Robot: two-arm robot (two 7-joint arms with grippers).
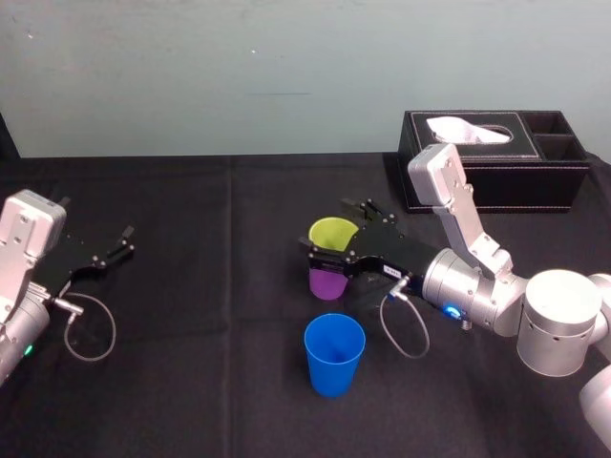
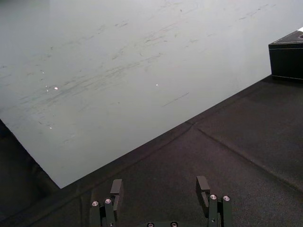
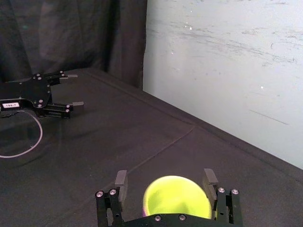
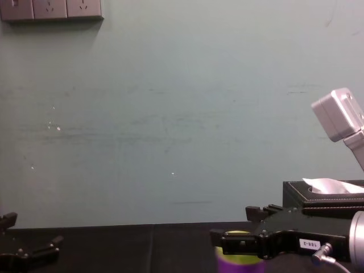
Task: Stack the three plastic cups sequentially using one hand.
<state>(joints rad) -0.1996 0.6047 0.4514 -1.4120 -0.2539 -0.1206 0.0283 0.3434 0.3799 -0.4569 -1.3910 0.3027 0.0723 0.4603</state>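
Three cups stand on the black desk (image 1: 210, 334), in two groups. The yellow-green cup (image 1: 327, 229) sits upright, nested in the purple cup (image 1: 327, 282), with its rim and upper wall standing above the purple one; this pair is near the middle of the desk. The blue cup (image 1: 334, 358) stands alone and upright, nearer to you than the pair and apart from it.

You have two end effectors in view. Your right end effector (image 1: 334, 235) reaches in from the right and straddles the yellow-green cup, one finger on each side. The fingers are spread, and the right wrist view shows a gap between one finger (image 3: 120, 182) and the cup wall.

Your left end effector (image 1: 124, 241) lies low over the left side of the desk, well apart from all three cups, with its two fingers spread and nothing between them.

One black tissue box (image 1: 496, 181) stands at the far right of the desk.
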